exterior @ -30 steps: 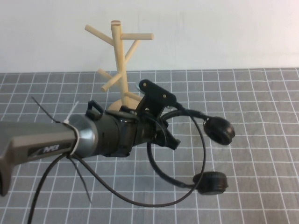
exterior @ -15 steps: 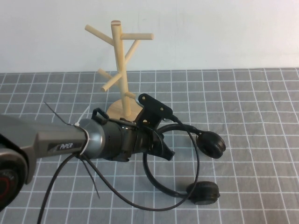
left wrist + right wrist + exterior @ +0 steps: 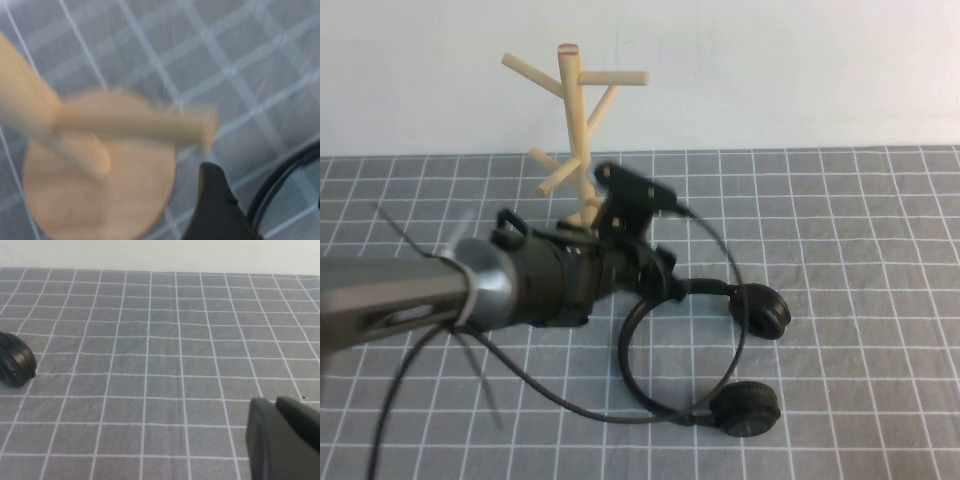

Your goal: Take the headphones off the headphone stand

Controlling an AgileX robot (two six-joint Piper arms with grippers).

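Note:
The pale wooden headphone stand [image 3: 576,130] stands at the back of the grey grid mat with nothing on its pegs. The black headphones [image 3: 745,300] are off it, to its right and nearer me, with one ear cup [image 3: 760,311] and the other [image 3: 745,408] low on the mat. My left gripper [image 3: 670,285] is open, clear of the thin headband, which it has let go on the mat. In the left wrist view one finger [image 3: 215,205] stands apart from the headband [image 3: 280,185], beside the stand's base [image 3: 95,200]. My right gripper [image 3: 274,404] is shut and empty above the mat, with an ear cup [image 3: 15,365] far off to one side.
The left arm [image 3: 410,300] and its black cable [image 3: 550,400] cross the left half of the mat. A white wall runs behind the stand. Open mat lies to the right of the headphones.
The left arm has drawn back to the left. The headphones have come down and to the left, and their ear cups now sit low on the mat.

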